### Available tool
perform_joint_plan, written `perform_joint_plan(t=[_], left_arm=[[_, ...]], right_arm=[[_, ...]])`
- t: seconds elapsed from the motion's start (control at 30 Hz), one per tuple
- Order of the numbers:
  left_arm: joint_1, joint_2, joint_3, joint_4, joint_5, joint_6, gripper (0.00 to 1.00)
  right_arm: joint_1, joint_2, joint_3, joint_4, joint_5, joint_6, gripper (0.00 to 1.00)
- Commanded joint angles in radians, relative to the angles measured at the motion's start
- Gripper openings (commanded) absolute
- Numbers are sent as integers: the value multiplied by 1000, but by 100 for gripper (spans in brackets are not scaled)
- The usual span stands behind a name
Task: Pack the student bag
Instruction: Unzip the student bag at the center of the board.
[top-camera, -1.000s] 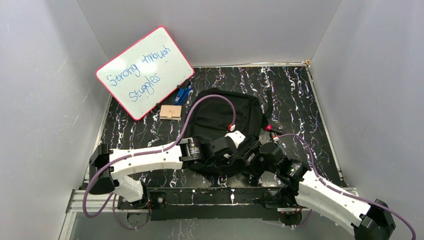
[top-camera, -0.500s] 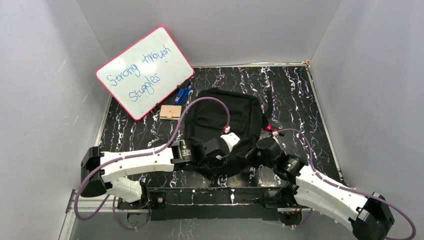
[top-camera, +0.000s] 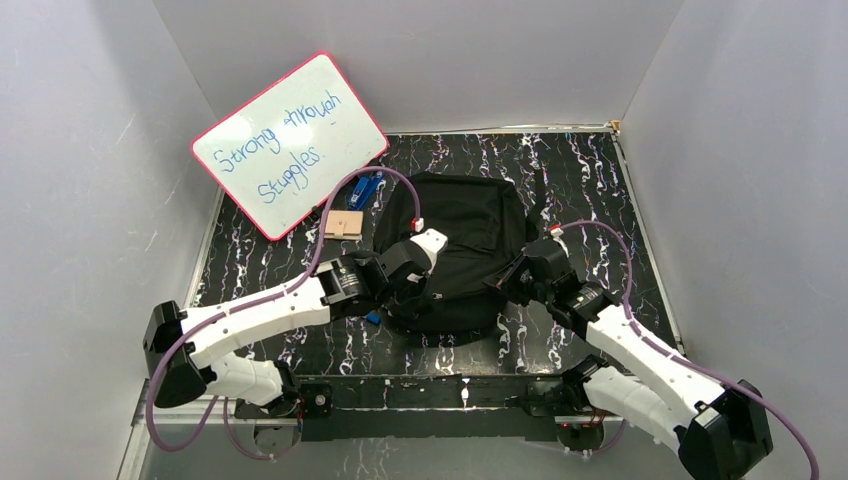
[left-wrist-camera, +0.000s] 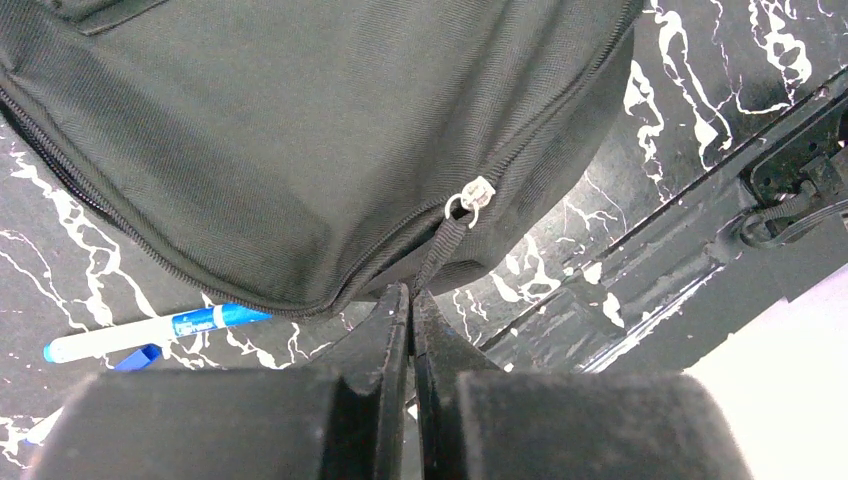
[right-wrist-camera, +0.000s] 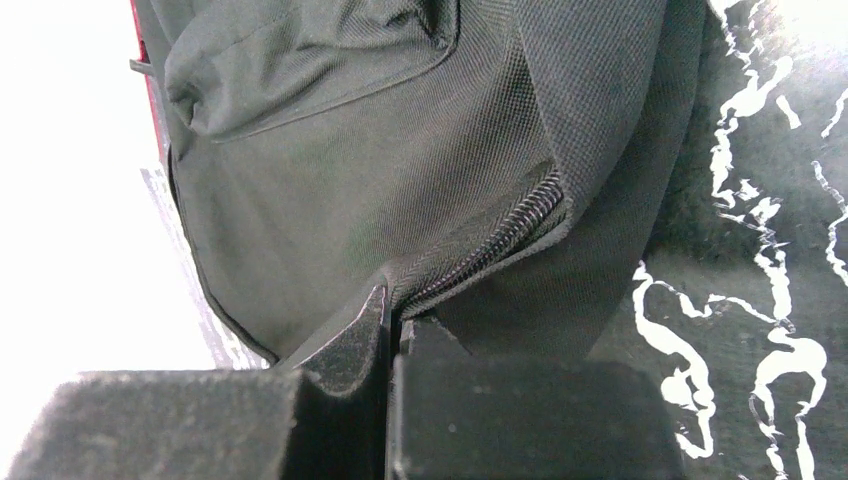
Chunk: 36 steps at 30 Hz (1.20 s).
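Note:
The student bag (top-camera: 460, 240) is a black fabric backpack lying flat in the middle of the table, its zipper partly open along the near edge. My left gripper (top-camera: 412, 292) is at the bag's near-left edge. In the left wrist view it (left-wrist-camera: 410, 292) is shut on the black zipper pull strap (left-wrist-camera: 437, 252), which hangs from the silver slider (left-wrist-camera: 470, 200). My right gripper (top-camera: 505, 285) is at the bag's near-right corner. In the right wrist view it (right-wrist-camera: 392, 305) is shut on the fabric at the end of the zipper (right-wrist-camera: 490, 250).
A pink-framed whiteboard (top-camera: 290, 143) leans at the back left. A tan wallet (top-camera: 342, 223) and a small blue object (top-camera: 366, 187) lie beside the bag's left side. A blue and white pen (left-wrist-camera: 150, 332) lies by the bag's near-left edge. Grey walls enclose the table.
The right gripper has shut on the bag's corner. Both arms reached away from their bases, the bag's near edge shifted toward the back, and the pen came into sight.

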Motion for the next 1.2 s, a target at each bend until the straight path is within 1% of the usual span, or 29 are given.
perform_joint_plan(t=[0.0,0.17,0.33,0.53,0.67,0.77,0.87,1.03,1.17], left_arm=[[28,-90,-21,-129,-49,-8,0],[34,-137,-18,-160,-72,-34,0],[34,-188,10,-163,-67,-24,0],[33,-247,20,-99,-63,69,0],[34,-276,12,-52,-83,110,0],[34,-295,12,-20,-90,119,0],[34,-324,0,11,-54,158,0],[34,-429,-64,54,-56,249,0],[34,-564,-178,187,-37,352,0]], right_arm=[[-54,-17,47,-93,150,-124,0],[-63,-68,68,-176,222,-160,0],[-67,-94,71,-188,229,-184,0],[-67,-94,49,-133,174,-217,0],[-68,-109,32,-102,155,-283,0],[-68,-145,18,-89,172,-339,0],[-67,-224,-21,-44,191,-365,0],[-67,-320,-95,19,204,-373,0],[-68,-281,-88,-3,205,-370,0]])
